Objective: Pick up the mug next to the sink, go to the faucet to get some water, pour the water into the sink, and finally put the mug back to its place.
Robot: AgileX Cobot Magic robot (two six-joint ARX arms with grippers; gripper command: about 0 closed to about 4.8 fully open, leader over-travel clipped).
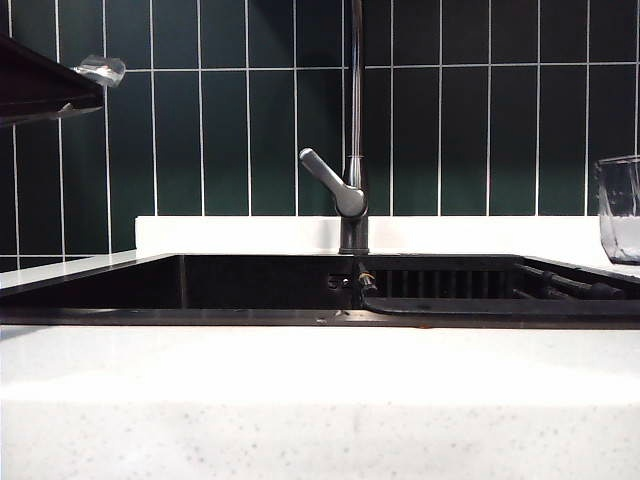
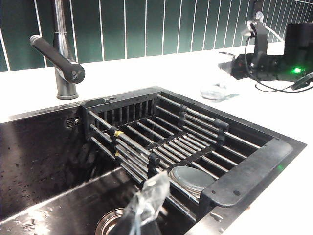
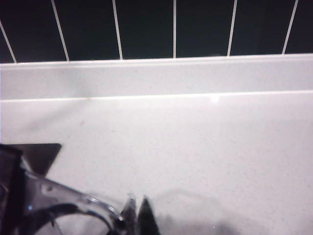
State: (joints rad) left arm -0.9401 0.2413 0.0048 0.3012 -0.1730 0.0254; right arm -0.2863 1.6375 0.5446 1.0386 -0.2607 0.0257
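The clear glass mug (image 1: 620, 208) is upright at the far right, over the white counter beside the sink (image 1: 100, 316). I cannot tell whether its base touches the counter. My right gripper (image 3: 138, 214) is shut on the mug (image 3: 73, 208), its two fingertips pinching the handle. From the left wrist view the mug (image 2: 219, 78) is beyond the sink's far corner, with the right arm (image 2: 259, 61) behind it. The faucet (image 1: 355, 120) rises behind the sink's middle, lever (image 1: 325, 172) angled up-left. My left gripper (image 2: 144, 200), tips wrapped in clear tape, is shut and empty above the basin.
A ribbed dark rack (image 2: 161, 137) fills the sink's right half, with a round metal lid (image 2: 190, 178) in it. A drain (image 2: 110, 223) sits in the wet basin floor. Dark green tiles (image 1: 450, 130) back the counter. The left gripper (image 1: 100, 70) hangs high at the upper left.
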